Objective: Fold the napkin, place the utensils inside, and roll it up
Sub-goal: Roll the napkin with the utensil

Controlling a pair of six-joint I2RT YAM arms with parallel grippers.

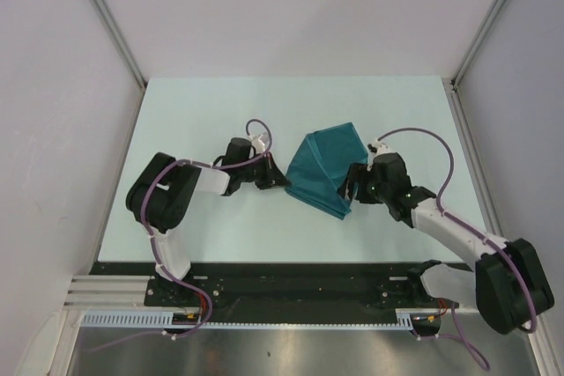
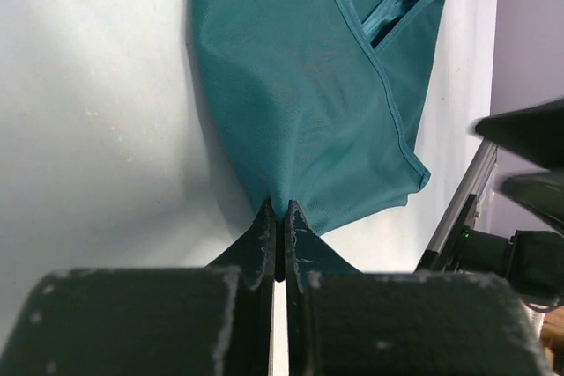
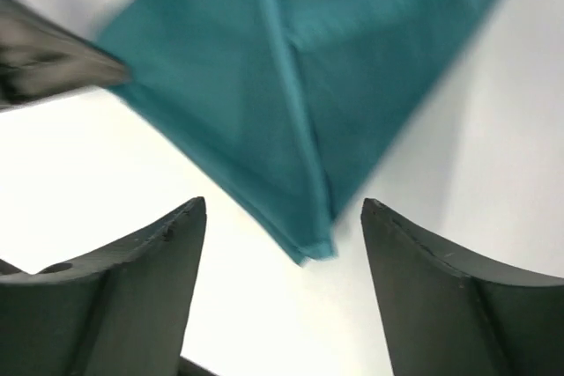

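Top external: one napkin (image 1: 324,172) lay tented at the centre of the table (image 1: 194,129), long axis roughly near to far, between both arms. Left gripper (image 1: 280,181) was pressed together, pinching its left corner. Right gripper (image 1: 351,188) stood spread just right of the cloth. Right wrist view showed the near corner lying between the fingers (image 3: 159,261), ungripped. Utensils: none seen.
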